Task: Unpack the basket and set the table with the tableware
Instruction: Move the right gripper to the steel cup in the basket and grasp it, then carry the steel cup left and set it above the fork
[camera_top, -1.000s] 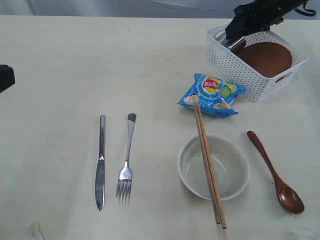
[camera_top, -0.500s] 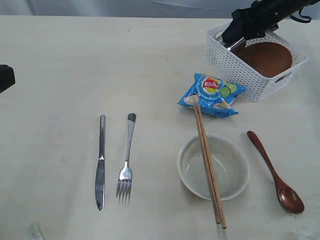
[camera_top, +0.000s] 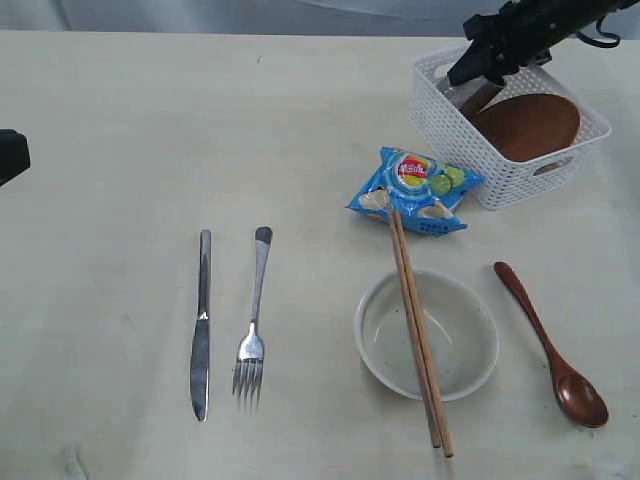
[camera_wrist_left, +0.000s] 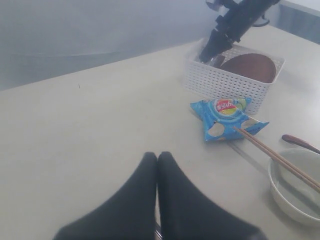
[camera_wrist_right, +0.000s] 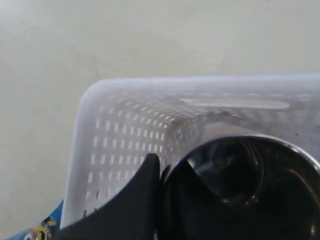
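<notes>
The white basket (camera_top: 520, 178) stands at the far right of the table (camera_top: 120, 110) and holds the reddish-brown plate (camera_top: 528, 125) and the steel cup (camera_top: 478, 99). My right gripper (camera_top: 470, 76) reaches into the basket's left end. In the right wrist view it (camera_wrist_right: 162, 167) is shut on the steel cup's (camera_wrist_right: 250, 185) rim, one finger inside and one outside. Laid out on the table are the knife (camera_top: 203, 325), the fork (camera_top: 255, 315), the white bowl (camera_top: 462, 345) with the chopsticks (camera_top: 413, 320) across it, and the dark red spoon (camera_top: 548, 345). My left gripper (camera_wrist_left: 157, 156) hovers shut and empty.
A blue snack bag (camera_top: 412, 190) lies against the basket's front left corner, touching the chopsticks' far tips. A black part of the left arm (camera_top: 10, 155) shows at the left edge. The basket (camera_wrist_right: 125, 125) wall stands close beside the right fingers.
The right gripper has barely moved inside the basket. The basket has swung a little, and the snack bag has slid slightly left.
</notes>
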